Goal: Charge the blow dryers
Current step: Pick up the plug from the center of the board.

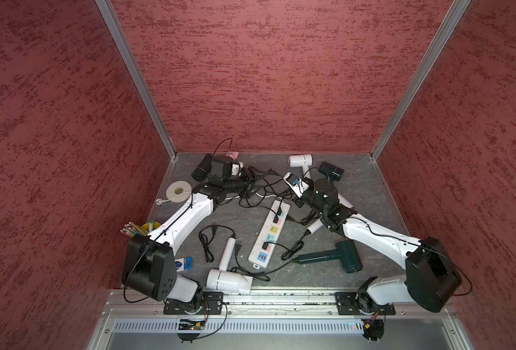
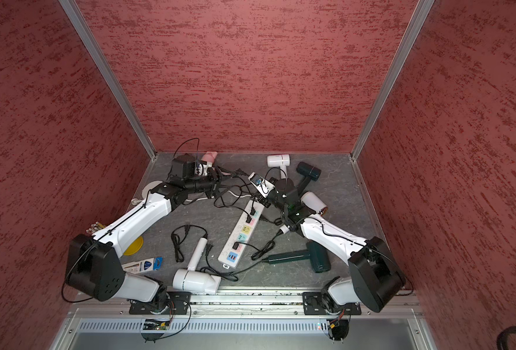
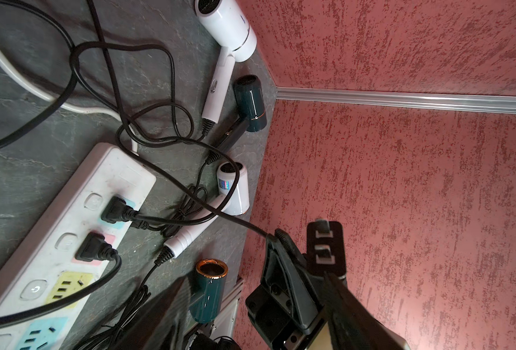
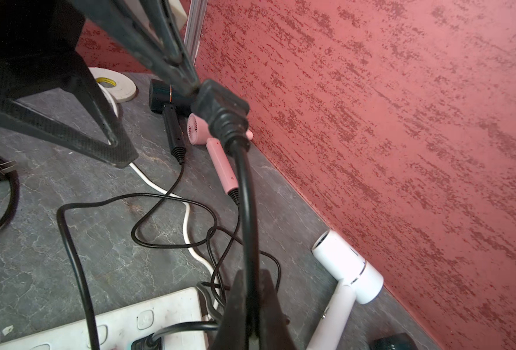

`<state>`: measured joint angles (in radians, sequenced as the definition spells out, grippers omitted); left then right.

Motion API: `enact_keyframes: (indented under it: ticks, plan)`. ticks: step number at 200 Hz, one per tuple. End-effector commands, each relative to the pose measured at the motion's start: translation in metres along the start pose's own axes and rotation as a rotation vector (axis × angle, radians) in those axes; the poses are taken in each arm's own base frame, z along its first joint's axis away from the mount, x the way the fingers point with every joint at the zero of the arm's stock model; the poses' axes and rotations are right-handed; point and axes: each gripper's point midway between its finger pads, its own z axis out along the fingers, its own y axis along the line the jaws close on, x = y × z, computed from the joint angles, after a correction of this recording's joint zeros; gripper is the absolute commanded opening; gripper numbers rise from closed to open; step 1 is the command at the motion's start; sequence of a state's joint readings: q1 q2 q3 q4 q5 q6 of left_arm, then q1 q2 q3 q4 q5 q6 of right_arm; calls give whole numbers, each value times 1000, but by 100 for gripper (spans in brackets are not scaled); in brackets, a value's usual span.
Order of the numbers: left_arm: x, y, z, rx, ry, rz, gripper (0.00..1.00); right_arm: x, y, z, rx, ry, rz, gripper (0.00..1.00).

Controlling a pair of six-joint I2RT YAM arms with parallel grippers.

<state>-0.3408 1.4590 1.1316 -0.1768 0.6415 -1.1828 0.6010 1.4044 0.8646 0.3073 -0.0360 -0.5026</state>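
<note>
Several blow dryers lie on the grey floor: a white one at the front, a dark green one, another white, navy, black and pink along the back. The power strip has three plugs in it. My right gripper is shut on a black cord just beyond the strip's far end. That cord's plug hangs in the air between the fingers of my left gripper, which is open. One finger touches the plug and the other stands apart.
A tape roll, a yellow cup of pencils and a blue packet sit on the left. A loose coiled cord lies left of the strip. Tangled cords cross the middle. Red walls close in on three sides.
</note>
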Motion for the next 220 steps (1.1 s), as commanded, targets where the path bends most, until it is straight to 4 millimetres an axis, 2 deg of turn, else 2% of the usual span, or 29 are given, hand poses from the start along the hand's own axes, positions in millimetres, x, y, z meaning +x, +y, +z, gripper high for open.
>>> enact_keyframes:
  ticks: [1,48,68,114,137,176,205,220]
  plan:
    - [0,-5,-3,41,5,-19,71,-1,-5,0,40,8,-22,0]
    - [0,-13,-16,67,-20,-32,81,2,2,4,23,21,-29,0]
    - [0,-16,-15,79,-20,-35,85,4,4,5,17,27,-26,0]
    - [-5,-16,-7,102,-17,-58,87,5,10,6,-7,34,-22,0]
    - [-5,-17,2,100,-6,-67,80,3,13,6,-22,26,-22,0]
    - [-5,-17,13,99,10,-76,57,2,18,5,-40,19,-17,0]
    - [-5,-12,16,97,14,-84,53,7,21,7,-47,31,-17,0]
    - [-5,-10,18,98,17,-90,47,9,22,8,-50,34,-15,0]
